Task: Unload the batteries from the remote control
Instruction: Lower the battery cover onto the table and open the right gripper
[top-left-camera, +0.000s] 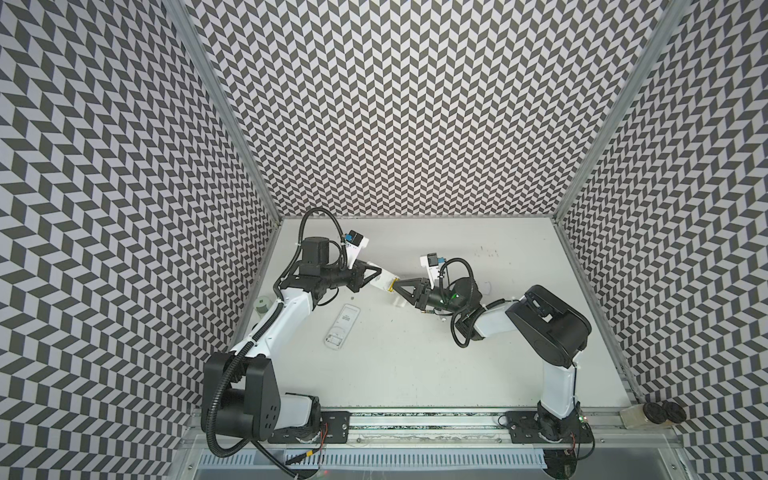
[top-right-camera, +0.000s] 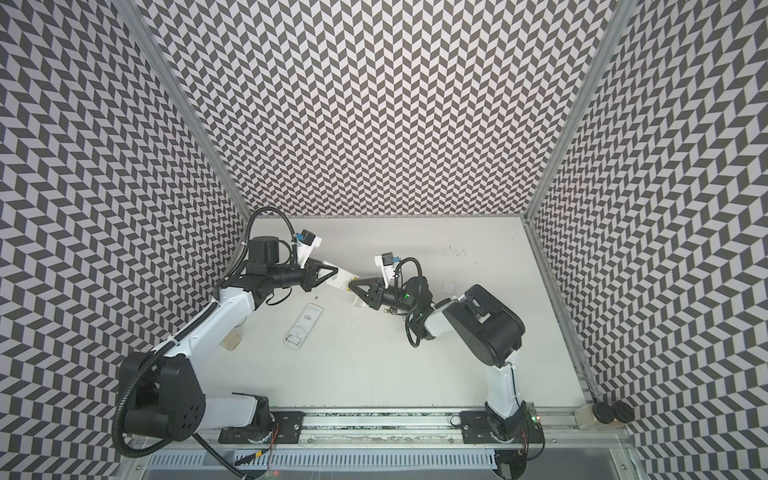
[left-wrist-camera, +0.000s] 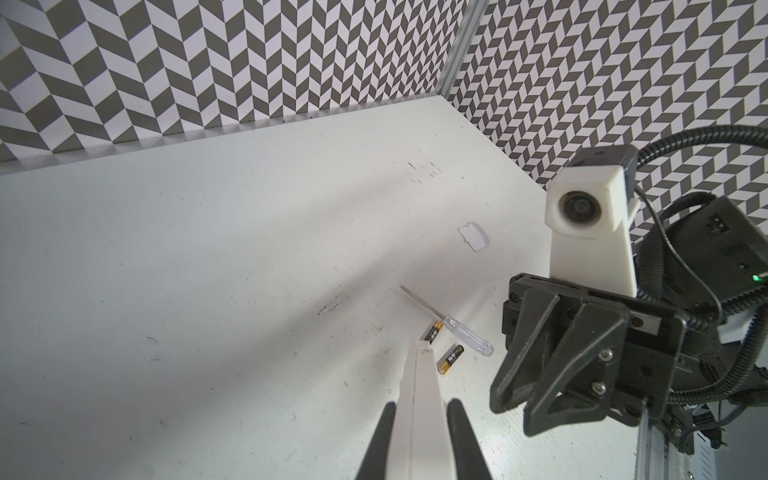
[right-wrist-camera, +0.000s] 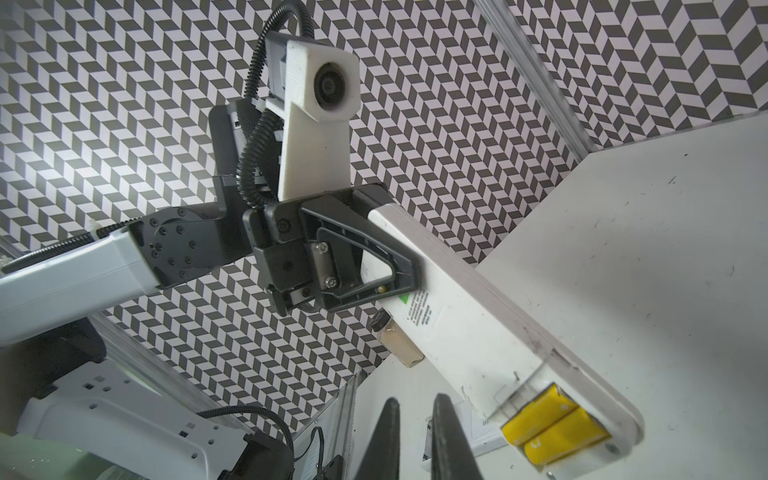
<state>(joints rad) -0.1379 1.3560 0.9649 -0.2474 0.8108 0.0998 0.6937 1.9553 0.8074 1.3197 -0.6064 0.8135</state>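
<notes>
My left gripper (top-left-camera: 376, 274) (left-wrist-camera: 420, 403) is shut on a white remote control (top-left-camera: 384, 279) (right-wrist-camera: 478, 316) and holds it above the table. Its open battery bay faces my right arm, and two yellow batteries (right-wrist-camera: 552, 428) (top-left-camera: 391, 285) lie in it side by side. My right gripper (top-left-camera: 397, 286) (right-wrist-camera: 417, 399) hangs just beside that end, its fingers a narrow gap apart with nothing between them. Two black batteries with gold ends (left-wrist-camera: 451, 358) (left-wrist-camera: 432, 332) lie on the table beneath.
A clear-handled screwdriver (left-wrist-camera: 449, 328) lies by the black cells and a small white battery cover (left-wrist-camera: 473, 236) farther off. A second white remote (top-left-camera: 341, 328) (top-right-camera: 303, 324) lies back-up in mid-table. Small jars stand by the left wall (right-wrist-camera: 399, 340) and at the front right corner (top-left-camera: 652, 413).
</notes>
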